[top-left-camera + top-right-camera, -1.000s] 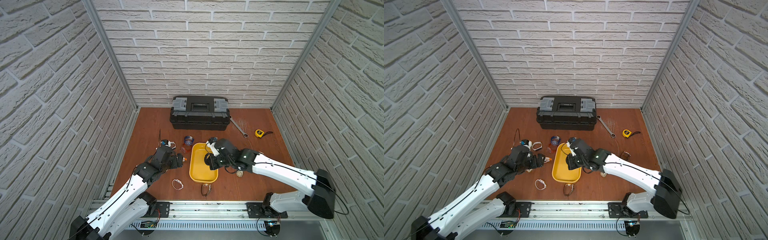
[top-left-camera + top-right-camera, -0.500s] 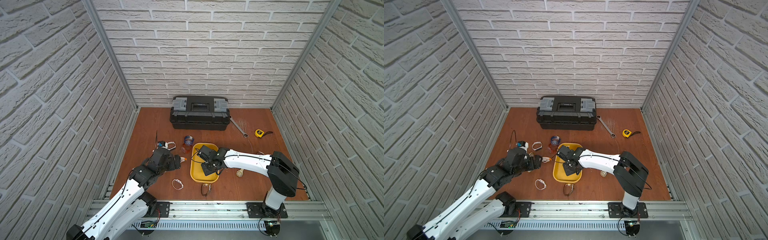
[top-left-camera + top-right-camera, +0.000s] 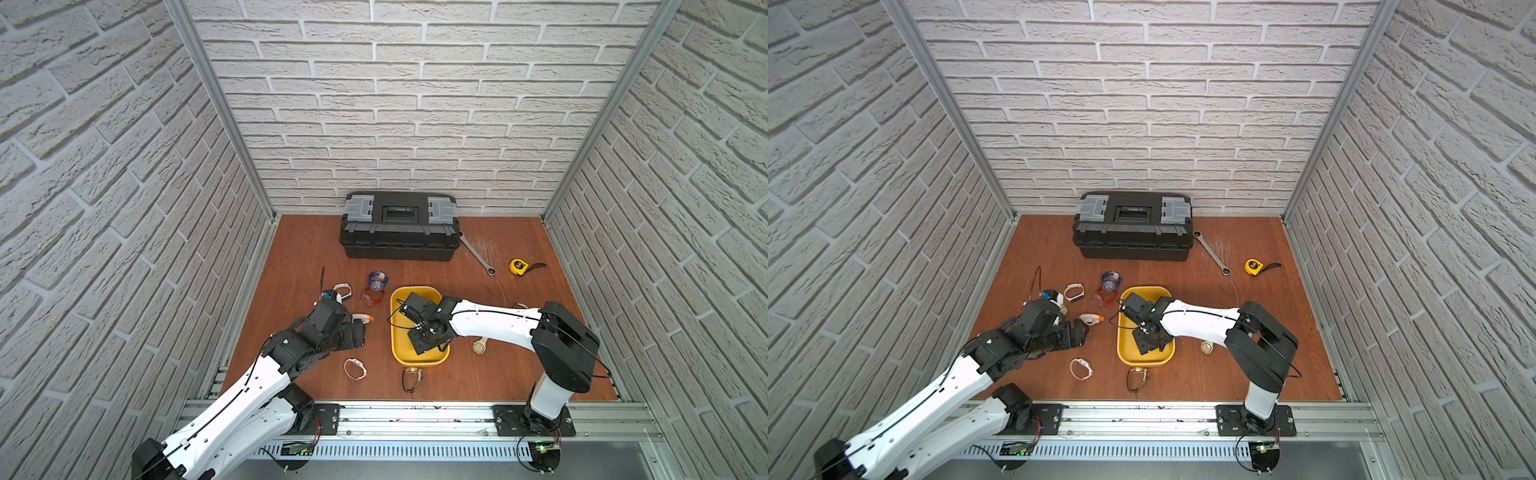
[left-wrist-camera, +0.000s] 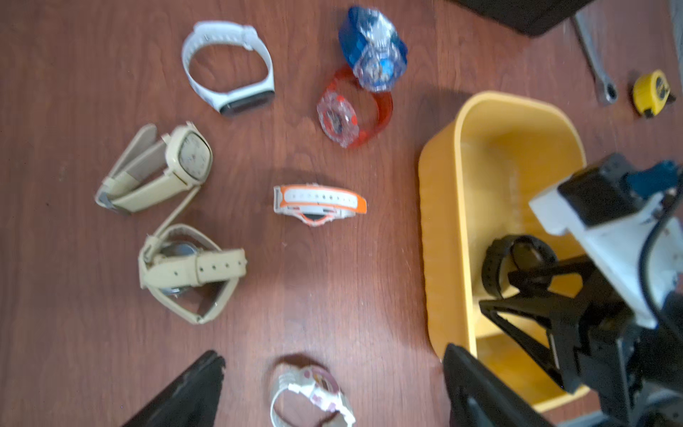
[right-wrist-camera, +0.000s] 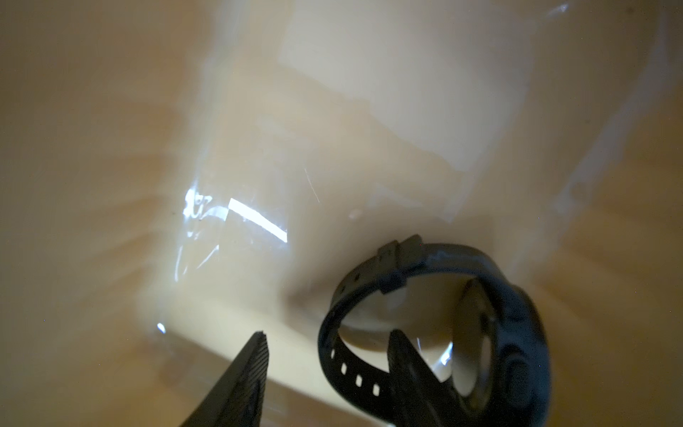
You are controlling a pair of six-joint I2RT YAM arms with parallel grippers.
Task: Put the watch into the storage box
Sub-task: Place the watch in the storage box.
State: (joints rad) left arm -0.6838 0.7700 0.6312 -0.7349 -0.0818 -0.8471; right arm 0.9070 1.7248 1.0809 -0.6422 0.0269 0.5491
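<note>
Two white arms reach in from the rail nearest me. First on the tabletop [image 3: 478,386] come a brown-strapped watch [image 3: 411,379], right at the near end of the one yellow tray [image 3: 398,345], and a white-and-pink watch [image 3: 355,368] off to its left. Just past that one the left hand [image 3: 361,334] hovers low over the wood, fingers spread wide and gripping nothing. The right hand [image 5: 329,334] is down inside the tray with the black watch [image 4: 491,264], which lies in there close to the wall on the right arm's side. The fingers stand apart, one poked through the strap's loop and the other clear of it, so the watch sits loose, not pinched. A gold watch [image 3: 481,345] lies just right of the tray, beside the right forearm. Farther on sits an orange-and-white watch [image 3: 362,318] left of the tray, then a white watch [image 3: 343,291], a red see-through watch [image 3: 372,297] and a blue watch [image 3: 378,280], those last two touching. I make out eleven watches: one in the tray, ten on the wood. Against the back wall stands one black toolbox [image 3: 399,226], with one wrench [image 3: 478,257] and one yellow tape measure [image 3: 518,266] to its right. In both top views the right hand covers the black watch entirely, and the left arm all but covers a square-faced beige watch [image 4: 188,159] and a round-faced beige watch [image 4: 184,266]. The left wrist view shows all three, and only the right wrist view shows the finger inside the loop.
</note>
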